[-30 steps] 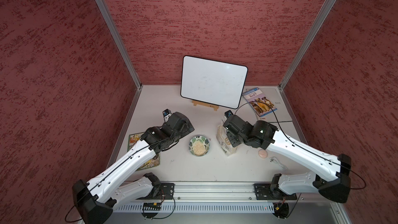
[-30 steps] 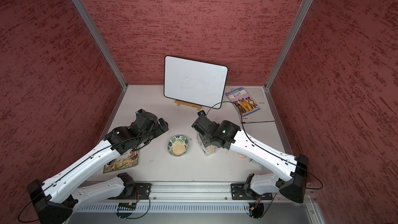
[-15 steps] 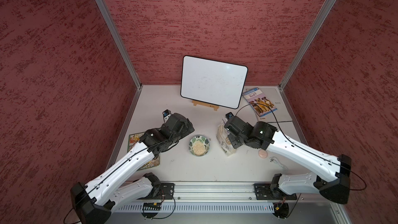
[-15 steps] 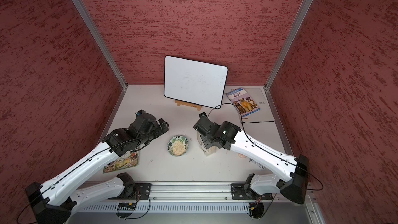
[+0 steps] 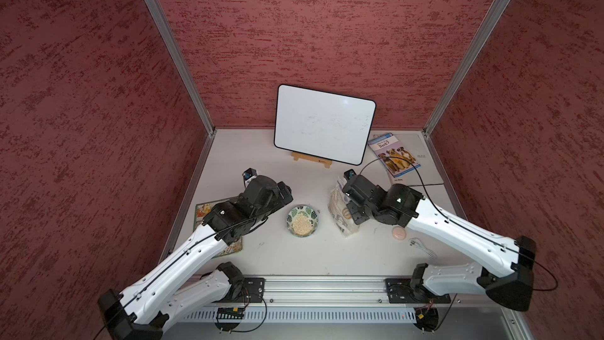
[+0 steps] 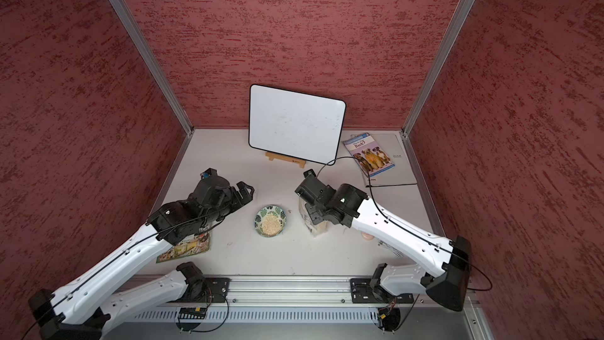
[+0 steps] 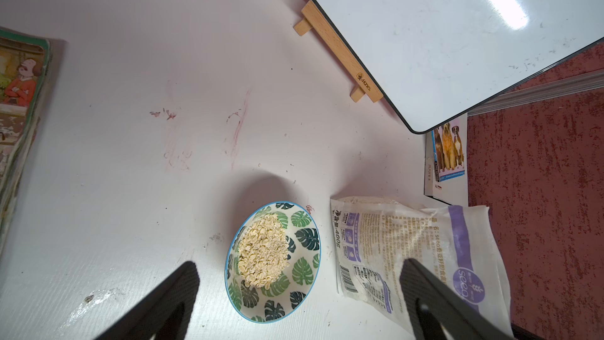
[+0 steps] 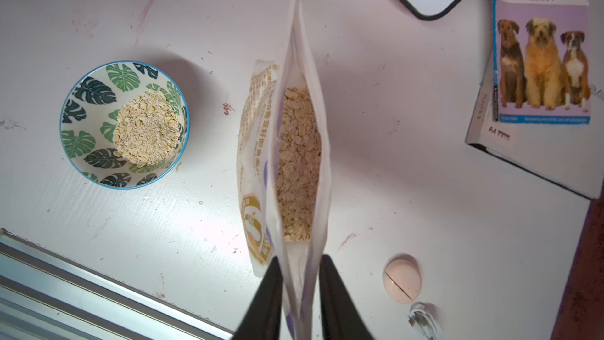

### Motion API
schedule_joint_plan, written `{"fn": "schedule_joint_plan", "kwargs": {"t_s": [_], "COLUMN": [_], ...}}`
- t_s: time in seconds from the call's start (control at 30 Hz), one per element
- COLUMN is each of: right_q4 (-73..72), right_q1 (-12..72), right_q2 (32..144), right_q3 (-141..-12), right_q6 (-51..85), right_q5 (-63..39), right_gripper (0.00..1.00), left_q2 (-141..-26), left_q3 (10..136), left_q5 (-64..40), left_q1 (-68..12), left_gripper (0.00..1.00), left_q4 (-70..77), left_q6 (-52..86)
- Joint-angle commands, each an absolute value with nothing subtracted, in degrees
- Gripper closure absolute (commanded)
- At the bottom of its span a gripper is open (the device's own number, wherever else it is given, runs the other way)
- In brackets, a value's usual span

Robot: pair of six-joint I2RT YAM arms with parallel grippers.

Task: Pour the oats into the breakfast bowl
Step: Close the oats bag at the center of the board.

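Loosely parted, right fingers point(image 8: 268, 302) straddle the oats pouch point(image 8: 257, 152) at its top; left fingers point(image 7: 165, 305) gape wide, empty.

book point(image 8: 542, 50): "why do dogs bark?"; oats pouch point(image 7: 392, 233): "seeo"

Bright, even light (glare on whiteboard point(image 7: 510, 11)).

In a top view I am seeing the breakfast bowl point(image 5: 312, 214) sitting near the centre of the frame with a heap of oats point(image 5: 301, 225) in it. The pouch point(image 5: 335, 204) is standing just to its right, under the right gripper point(image 5: 352, 215). The left gripper point(image 5: 286, 192) is hovering above and left of the bowl, apart from it, and a whiteboard point(image 5: 323, 124) is leaning further up the frame.
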State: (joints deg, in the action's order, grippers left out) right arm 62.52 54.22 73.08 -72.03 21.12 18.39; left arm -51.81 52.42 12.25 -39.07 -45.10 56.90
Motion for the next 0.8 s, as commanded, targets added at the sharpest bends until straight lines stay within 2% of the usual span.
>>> {"fn": "schedule_joint_plan", "kwargs": {"t_s": [0.0,0.3,0.5,0.53,0.57,0.63,0.67,0.77], "right_q4": [59.24,57.87,57.46,57.33,57.18,57.13,57.13,56.95], "right_q1": [53.48,51.14,49.0,48.69,48.5,48.17,48.06,47.9], "right_q2": [70.37,75.49,78.49,78.92,79.25,79.76,79.88,79.71], "right_q3": [-73.16,-75.85,-76.78,-76.81,-76.89,-76.99,-76.99,-76.79], "right_q6": [21.2,18.64,17.31,17.07,16.97,16.76,16.86,17.0], "right_q5": [17.24,16.26,15.29,14.99,14.95,14.89,15.12,15.29], "right_gripper": [0.49,0.5,0.58,0.6,0.67,0.86,0.98,1.0], "left_q2": [-50.27,-47.4,-45.67,-45.1,-44.75,-43.92,-43.66,-43.31], "left_q3": [50.38,47.53,46.07,45.55,45.15,44.35,43.97,42.9], "left_q5": [11.91,12.1,11.89,11.93,11.95,12.38,12.78,13.64], "left_q1": [-39.2,-39.2,-39.2,-39.16,-39.19,-39.16,-39.12,-38.98], "left_gripper": [0.0,0.0,0.0,0.0,0.0,0.0,0.0,0.0], "left_q4": [-43.43,-42.79,-42.34,-42.21,-42.0,-41.95,-42.08,-42.1], "left_q6": [55.97,56.8,56.16,56.0,55.72,55.38,55.44,56.33]}}
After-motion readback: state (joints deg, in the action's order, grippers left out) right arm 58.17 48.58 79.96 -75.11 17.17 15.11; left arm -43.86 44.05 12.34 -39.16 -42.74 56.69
